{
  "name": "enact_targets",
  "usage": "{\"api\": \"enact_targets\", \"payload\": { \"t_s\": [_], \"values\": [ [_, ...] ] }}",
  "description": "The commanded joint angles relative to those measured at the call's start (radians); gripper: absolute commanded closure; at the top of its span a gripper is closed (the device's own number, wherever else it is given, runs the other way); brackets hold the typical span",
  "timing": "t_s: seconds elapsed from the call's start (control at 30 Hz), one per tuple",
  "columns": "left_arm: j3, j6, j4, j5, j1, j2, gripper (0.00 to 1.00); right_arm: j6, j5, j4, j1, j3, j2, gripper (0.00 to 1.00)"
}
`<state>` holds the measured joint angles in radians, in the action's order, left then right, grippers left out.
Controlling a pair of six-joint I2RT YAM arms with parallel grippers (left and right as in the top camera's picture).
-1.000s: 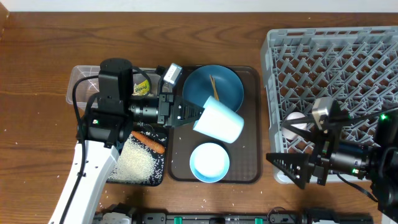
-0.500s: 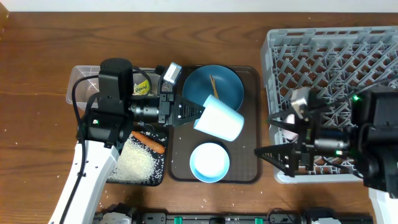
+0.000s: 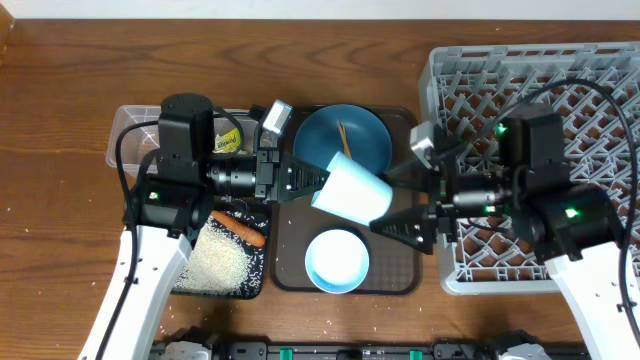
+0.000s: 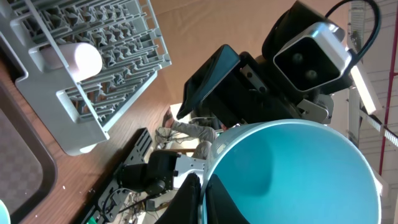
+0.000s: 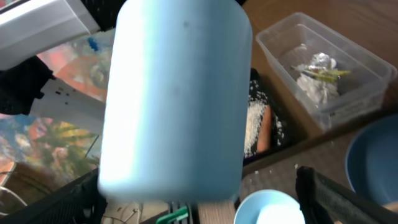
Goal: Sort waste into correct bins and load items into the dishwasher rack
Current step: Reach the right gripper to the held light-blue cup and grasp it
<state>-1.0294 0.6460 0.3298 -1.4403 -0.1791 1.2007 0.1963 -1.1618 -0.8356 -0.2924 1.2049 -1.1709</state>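
Above the brown serving tray [image 3: 395, 270], the left hand [image 3: 318, 183] is clenched on the rim of a blue cup [image 3: 352, 192], one finger inside the mouth and one outside, holding it tipped on its side in the air. The right hand [image 3: 385, 203] is spread wide, its two black fingers [image 3: 405, 228] flanking the cup's closed base with no clear contact. The cup is smooth matte plastic, a slightly tapered cylinder, pale blue outside and deeper teal within. Below on the tray sit a round dark-blue plate [image 3: 365, 135] carrying thin wooden chopsticks [image 3: 343, 135], and a glossy light-blue bowl [image 3: 336, 260]. Left of it, a shallow black tray [image 3: 258, 275] holds loose white rice [image 3: 222, 262] and an orange carrot piece [image 3: 238, 228]. Behind that, a clear plastic tub [image 5: 357, 99] contains crumpled silver foil [image 5: 320, 60], a white tissue wad [image 5: 313, 87] and a green-yellow wrapper [image 5: 326, 73]. On the wooden bench [image 3: 60, 200], to the right, stands the grey peg-lattice dishwasher rack [image 3: 600, 70], with a pale pink cup [image 4: 74, 59] lying on its side in it
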Motion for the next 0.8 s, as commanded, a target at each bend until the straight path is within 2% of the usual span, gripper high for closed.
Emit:
{"api": "enact_targets", "payload": {
  "t_s": [0.0,0.13,0.23,0.33,0.63,0.77],
  "values": [
    [-0.01,-0.024,-0.005,-0.01,-0.002,-0.008,0.94,-0.093,-0.024,0.056,-0.047,-0.002,-0.008,0.07],
    [-0.01,-0.024,-0.005,-0.01,-0.002,-0.008,0.94,-0.139,-0.024,0.118,-0.068,-0.002,-0.007,0.14],
    [-0.01,-0.024,-0.005,-0.01,-0.002,-0.008,0.94,-0.152,-0.024,0.127,-0.068,-0.002,-0.007,0.24],
    [-0.01,-0.024,-0.005,-0.01,-0.002,-0.008,0.93,-0.159,-0.024,0.129,-0.068,-0.002,-0.007,0.26],
    [-0.01,-0.025,-0.004,-0.01,-0.002,-0.008,0.94,-0.158,-0.016,0.144,-0.066,-0.002,-0.007,0.42],
    [-0.01,-0.085,0.049,-0.01,-0.002,-0.008,0.93,-0.159,-0.016,0.188,-0.051,-0.002,-0.007,0.48]
  ]
}}
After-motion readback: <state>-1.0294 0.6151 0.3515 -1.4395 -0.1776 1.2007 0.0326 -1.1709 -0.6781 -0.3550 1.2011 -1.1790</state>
